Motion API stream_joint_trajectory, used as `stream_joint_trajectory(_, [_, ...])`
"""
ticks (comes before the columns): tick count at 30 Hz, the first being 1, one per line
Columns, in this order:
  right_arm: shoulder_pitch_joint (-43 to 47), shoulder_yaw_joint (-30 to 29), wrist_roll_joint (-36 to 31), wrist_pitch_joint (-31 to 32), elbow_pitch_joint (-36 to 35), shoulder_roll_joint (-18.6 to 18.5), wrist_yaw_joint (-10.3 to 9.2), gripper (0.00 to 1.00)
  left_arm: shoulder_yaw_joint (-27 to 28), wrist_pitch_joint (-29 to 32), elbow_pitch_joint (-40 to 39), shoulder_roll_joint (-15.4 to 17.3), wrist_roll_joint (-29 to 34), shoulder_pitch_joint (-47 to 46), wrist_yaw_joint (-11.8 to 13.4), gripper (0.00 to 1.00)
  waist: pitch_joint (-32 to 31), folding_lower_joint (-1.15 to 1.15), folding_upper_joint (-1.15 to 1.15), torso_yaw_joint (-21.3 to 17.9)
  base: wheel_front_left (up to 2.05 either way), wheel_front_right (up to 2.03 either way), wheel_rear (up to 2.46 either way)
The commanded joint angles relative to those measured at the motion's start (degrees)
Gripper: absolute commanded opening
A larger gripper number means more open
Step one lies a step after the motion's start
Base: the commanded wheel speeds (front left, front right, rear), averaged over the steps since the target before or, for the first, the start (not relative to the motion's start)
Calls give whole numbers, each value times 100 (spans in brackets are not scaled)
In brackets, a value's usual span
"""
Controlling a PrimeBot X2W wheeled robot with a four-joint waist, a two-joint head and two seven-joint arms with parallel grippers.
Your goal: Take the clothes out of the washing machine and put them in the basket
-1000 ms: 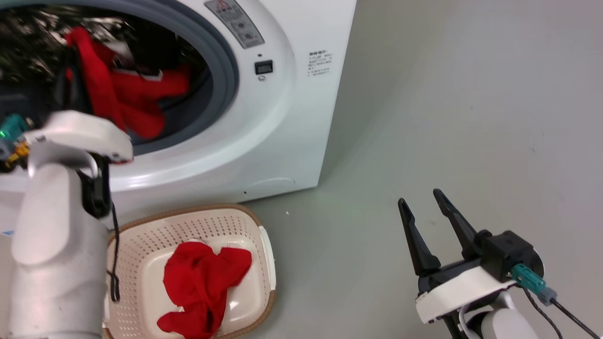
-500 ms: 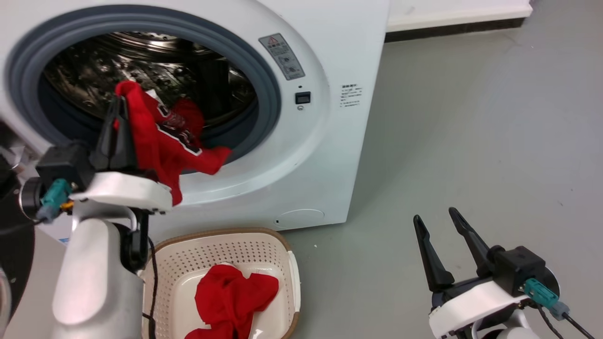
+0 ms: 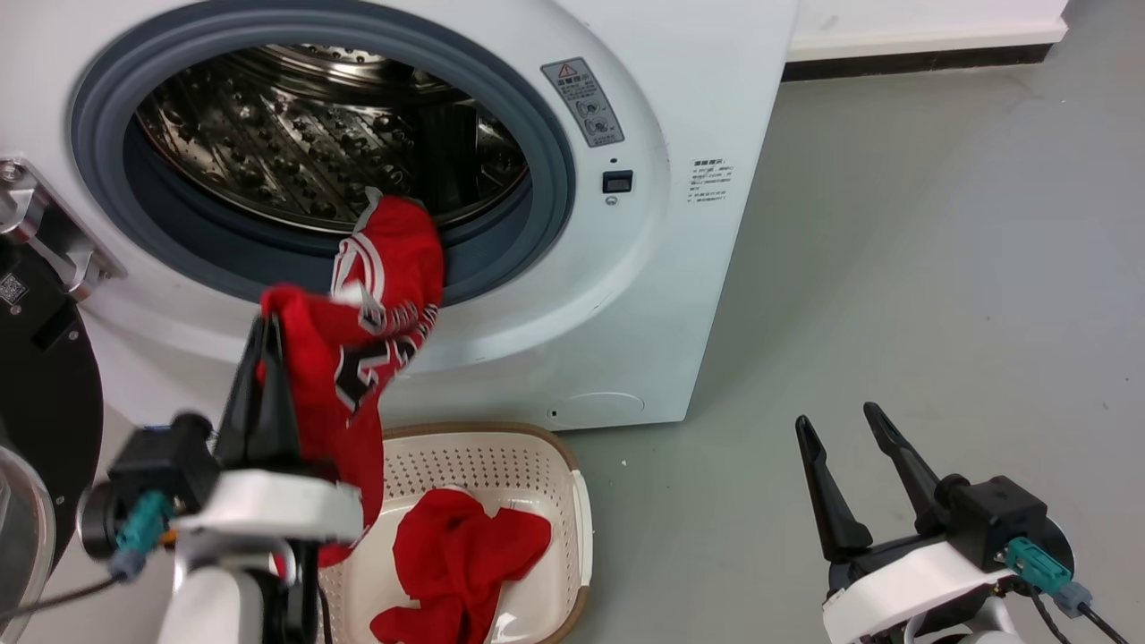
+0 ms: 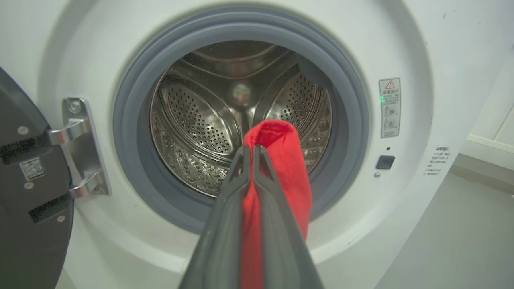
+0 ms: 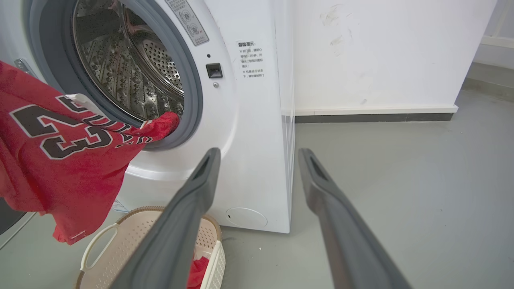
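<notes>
Clothes come as two pieces: a jersey (image 3: 376, 331) and a plain red garment (image 3: 465, 555), both soft, matte and bright red. The jersey carries white stripes and black lettering edged in white, with a 23 legible in the right wrist view. I have one fold of it pinched in the left gripper (image 3: 266, 326), whose long dark fingers are pressed together on the cloth. From there it hangs limp in front of the washing machine (image 3: 698, 295). Its far corner rests on the lower lip of the grey rubber seal (image 3: 550, 170) and its hem hangs near the rim of the basket (image 3: 537, 443).

The plain red garment lies crumpled on the basket's bottom. The basket is cream plastic, rounded at the corners, with perforated walls and a brown woven-look rim. It stands on the floor (image 3: 894, 268) just in front of the machine.

Behind the seal, the drum (image 3: 295, 143) is polished steel, dotted with holes and ribbed. The black-framed door (image 3: 45, 385) stands swung open on a metal hinge (image 4: 80, 148).

My right gripper (image 3: 835, 416) hovers over the floor well to the machine's right, fingers spread, holding nothing. The floor is smooth and grey-green. Behind the machine there is a scuffed white wall (image 5: 381, 52) with a dark strip along its foot (image 5: 373, 109).
</notes>
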Motion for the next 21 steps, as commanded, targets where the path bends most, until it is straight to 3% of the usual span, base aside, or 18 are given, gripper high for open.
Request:
stream_joint_trajectory(1, [-41,2,-27,2,-59,12,-4,100,-21,47,13,-60,-70,285,51,0,88,1,0,39,0,0,0])
stream_joint_trajectory(11, [-252,134,-50,53,-137,12,-4,100,-140,-98,1274,-225,-391,768,125,0,534,1,0,66,0,0,0])
stream_joint_trajectory(21, [-631,195,-129,63,-266,12,-4,100,-80,-382,3092,-193,-563,-101,-24,0,1550,1,0,-96,0,0,0])
